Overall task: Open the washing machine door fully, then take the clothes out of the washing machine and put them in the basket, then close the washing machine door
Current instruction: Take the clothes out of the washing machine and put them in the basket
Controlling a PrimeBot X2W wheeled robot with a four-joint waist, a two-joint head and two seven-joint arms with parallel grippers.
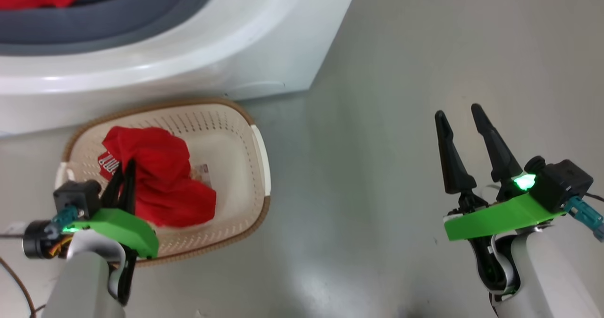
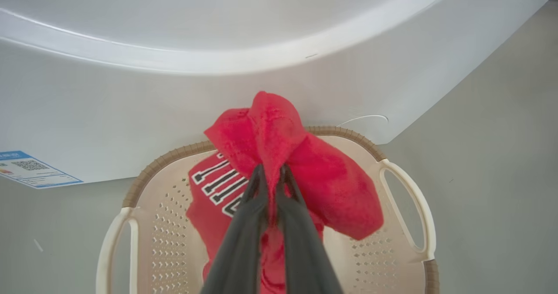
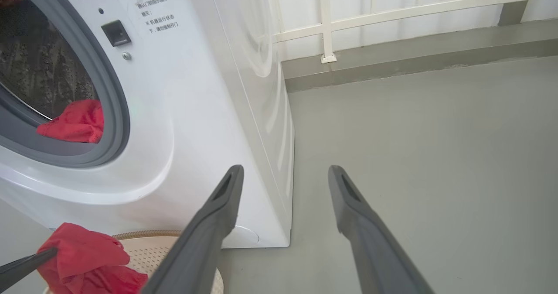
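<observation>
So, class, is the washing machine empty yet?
Not empty: a red garment lies inside the washing machine, just behind its grey seal.

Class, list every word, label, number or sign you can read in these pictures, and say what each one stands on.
Nothing reads clearly enough to quote.
red garment: white lettering, folded over, unreadable.
blue sticker on the washing machine: QR code, print too small.
Chinese print on the washing machine front: too blurred.
paper label in the basket: too small.
</observation>
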